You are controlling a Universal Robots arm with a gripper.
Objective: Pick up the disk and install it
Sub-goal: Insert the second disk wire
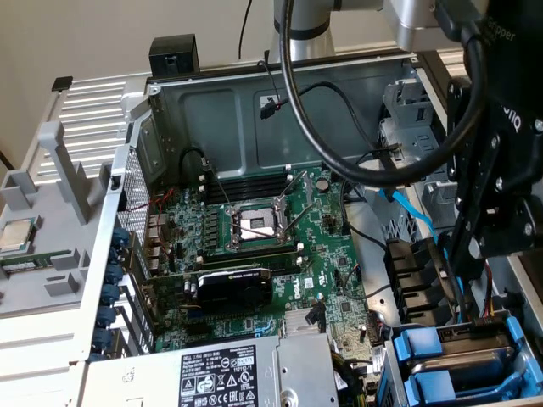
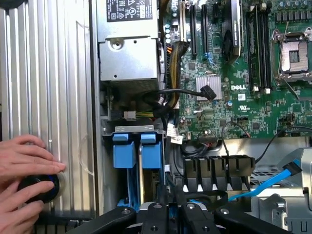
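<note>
Open computer case (image 1: 246, 110), side panel off.

- Gripper (image 1: 465, 254): hangs over the case's corner at the exterior view's right, above the drive cage (image 1: 517, 356). In the wrist view the gripper (image 2: 171, 212) has its black fingers (image 2: 157, 217) drawn close together, almost no gap between them. They sit just by the cage, nearest the blue fronts. Whether they pinch anything I cannot tell (the tips are lost among dark cables).
- The disk (image 2: 141, 178): in the drive cage. Its silver metal edge stands between two blue carrier fronts, one (image 2: 123, 151) beside the other (image 2: 151, 152). Which front belongs to it I cannot tell. In the exterior view the two fronts appear stacked, upper (image 1: 420, 343) and lower (image 1: 427, 388).
- Grey power-supply box (image 1: 229, 373): next to the cage, black-and-white label up; the wrist view shows it (image 2: 127, 53) with a cable bundle leaving it.
- Motherboard (image 1: 280, 246): floor of the case, bare CPU socket (image 1: 257, 225) near the middle, a black card (image 1: 233, 284) between socket and power supply.
- Blue flat cable (image 1: 413, 212): runs slantwise beside the board, close to the gripper.
- Two hands of a person, one (image 2: 24, 158) and the other (image 2: 19, 207), rest on a ribbed grey panel (image 2: 48, 73) outside the case wall, fingers around a black round knob (image 2: 39, 187).
</note>
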